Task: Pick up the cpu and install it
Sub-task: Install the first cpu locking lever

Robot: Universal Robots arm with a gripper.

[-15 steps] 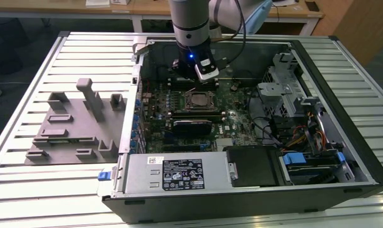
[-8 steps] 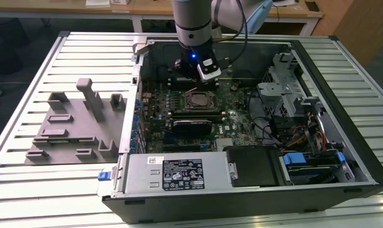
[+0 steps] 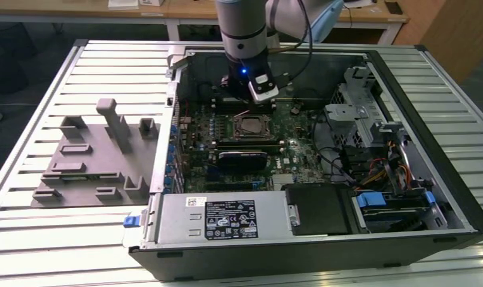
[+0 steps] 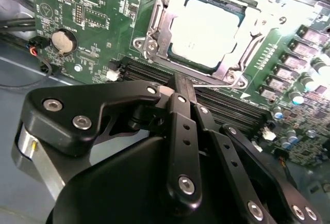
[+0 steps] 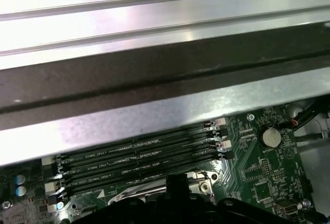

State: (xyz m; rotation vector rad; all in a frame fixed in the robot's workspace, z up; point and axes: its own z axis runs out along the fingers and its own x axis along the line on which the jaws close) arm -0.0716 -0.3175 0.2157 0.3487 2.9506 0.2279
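The cpu (image 4: 206, 30) lies flat in the motherboard's socket, its silver top showing inside the metal socket frame (image 4: 154, 33). In the exterior view the cpu (image 3: 249, 127) sits mid-board inside the open computer case (image 3: 401, 239). My gripper (image 3: 255, 98) hangs over the board just beyond the socket, toward the case's far wall. In the second wrist view the gripper (image 4: 178, 85) has its black fingers (image 4: 181, 126) pressed together with nothing between them, their tips over the memory slots beside the socket.
Empty memory slots (image 5: 139, 157) run beside the socket, with a coin battery (image 5: 270, 137) near them. A grey fixture plate with upright blocks (image 3: 97, 155) lies at the exterior view's left. A power supply (image 3: 217, 218) and drive bays (image 3: 385, 203) fill the case's near side.
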